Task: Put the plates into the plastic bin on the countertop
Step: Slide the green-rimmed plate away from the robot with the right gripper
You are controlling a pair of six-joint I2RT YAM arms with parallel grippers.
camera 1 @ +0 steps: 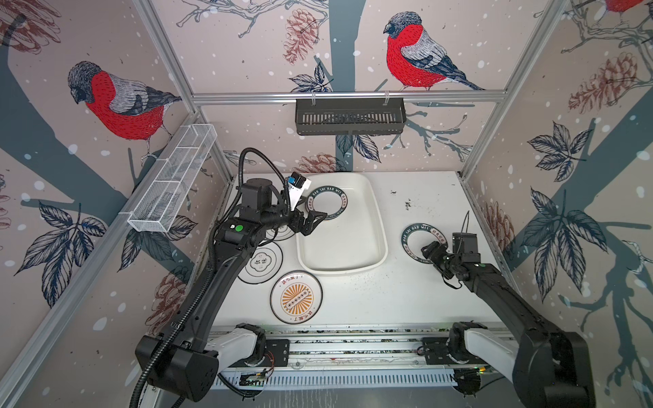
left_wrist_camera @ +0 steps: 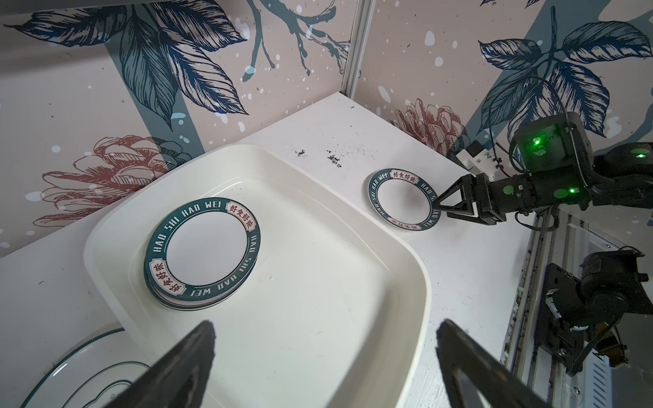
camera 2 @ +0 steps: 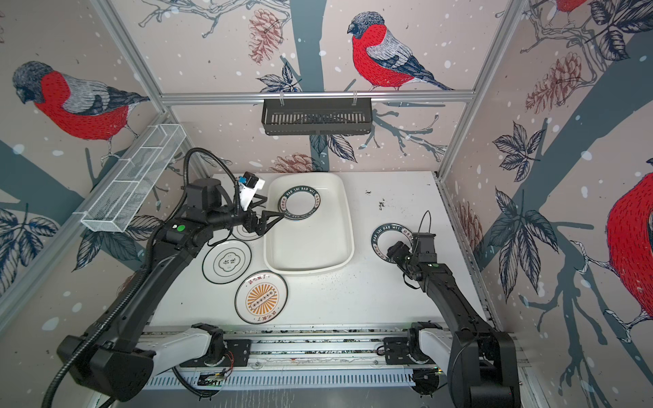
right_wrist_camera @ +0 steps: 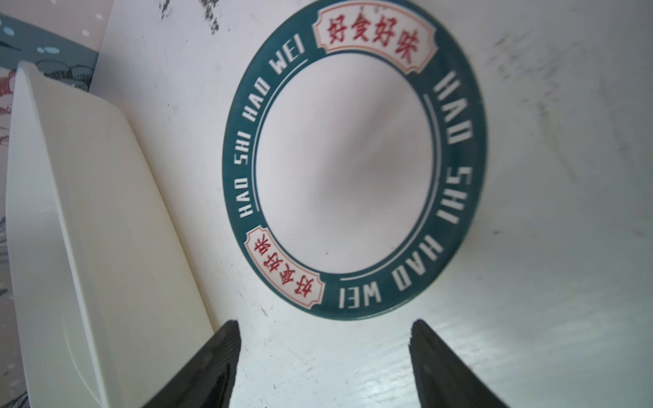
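Note:
The white plastic bin [camera 1: 348,243] [camera 2: 311,243] [left_wrist_camera: 318,318] lies on the countertop [camera 1: 388,300]. A stack of green-rimmed plates [camera 1: 327,202] [camera 2: 299,203] [left_wrist_camera: 202,252] sits in its far left corner. My left gripper [camera 1: 318,222] [camera 2: 272,222] [left_wrist_camera: 327,325] hovers open over the bin's left rim, holding nothing. Another green-rimmed plate [camera 1: 415,235] [camera 2: 388,235] [left_wrist_camera: 403,199] [right_wrist_camera: 346,159] lies flat right of the bin. My right gripper [camera 1: 429,249] [camera 2: 394,250] [left_wrist_camera: 441,208] [right_wrist_camera: 325,323] stands open at its near edge, empty.
Left of the bin lie a black-rimmed plate [camera 1: 260,263] [camera 2: 228,261], another half under the left arm [camera 1: 281,233], and an orange-sunburst plate [camera 1: 296,297] [camera 2: 261,297]. A black slatted basket [camera 1: 349,116] and a wire-mesh rack [camera 1: 173,183] hang on the walls.

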